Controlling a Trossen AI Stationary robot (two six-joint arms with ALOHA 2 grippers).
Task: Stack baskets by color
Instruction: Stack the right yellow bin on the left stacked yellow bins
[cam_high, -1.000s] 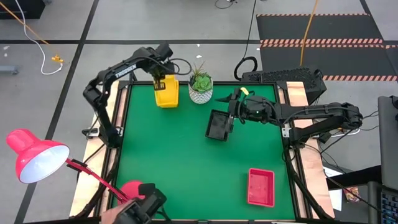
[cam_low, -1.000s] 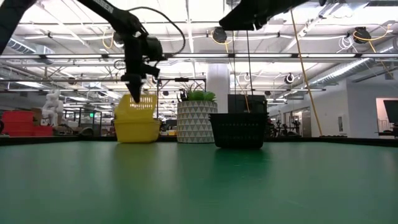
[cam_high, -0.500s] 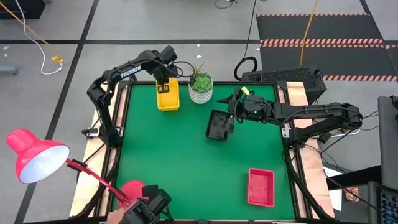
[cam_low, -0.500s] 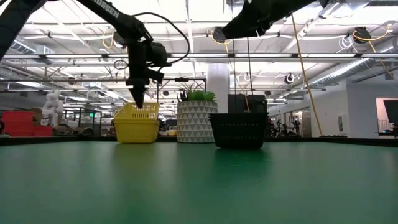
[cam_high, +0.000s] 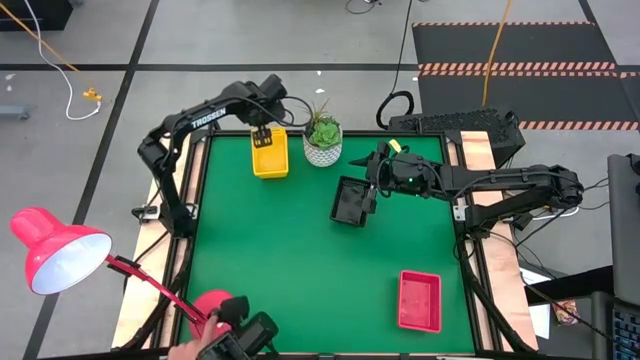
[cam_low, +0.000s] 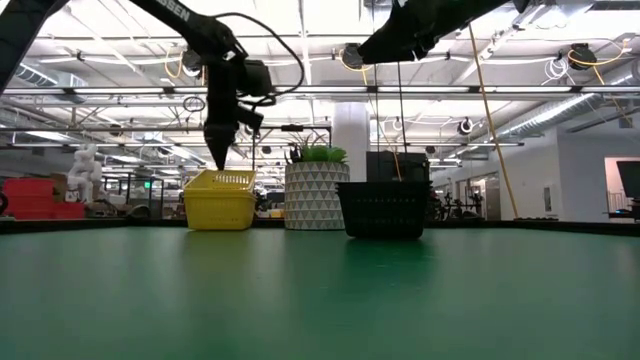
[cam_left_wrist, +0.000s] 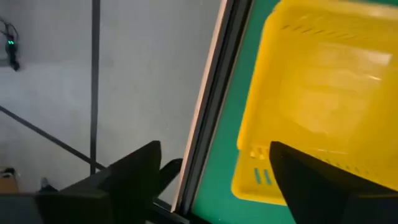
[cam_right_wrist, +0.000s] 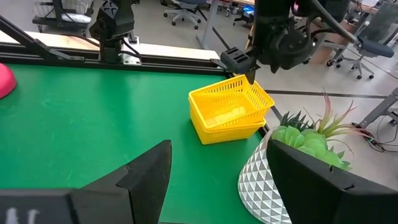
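At the table's eleven o'clock corner, the left gripper is hovering, fingers wide, over the yellow baskets. It should rise straight up to avoid snagging the rim. The right gripper is waiting, jaws spread, at the black baskets near centre.

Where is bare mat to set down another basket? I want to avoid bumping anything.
Free: the wide stretch between the yellow baskets, black basket and red basket, especially the left half. Crowded: the far edge, where the plant pot and both grippers sit.
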